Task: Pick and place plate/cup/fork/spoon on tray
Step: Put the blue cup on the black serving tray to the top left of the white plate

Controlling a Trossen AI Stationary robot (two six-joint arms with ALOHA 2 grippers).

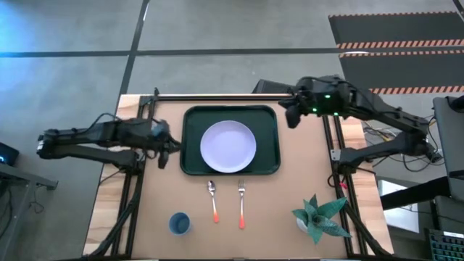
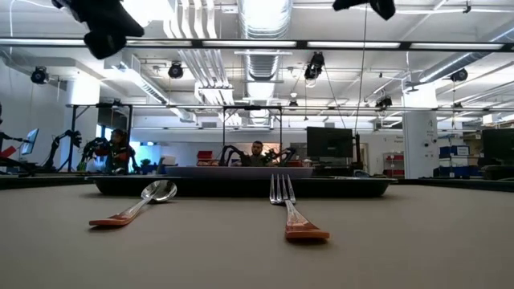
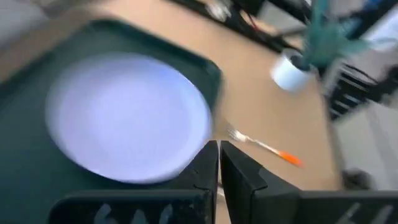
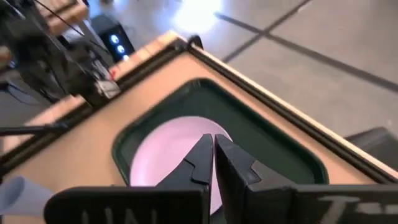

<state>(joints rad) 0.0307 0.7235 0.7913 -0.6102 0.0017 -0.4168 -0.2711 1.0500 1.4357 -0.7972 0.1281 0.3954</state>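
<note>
High view: the plate already lies in the tray, between your left end effector and right end effector, both over bare desk beside the tray rim. The spoon, fork and cup wait nearer the front edge, with a potted plant off by the right arm. Low view: spoon and fork lie flat; judge them light, stiff and slippery, best pinched across the handle. Left wrist view: the left end effector has its fingers together, fork beyond. Right wrist view: the right end effector is likewise closed and empty beside the tray. Room around the cutlery looks open.
</note>
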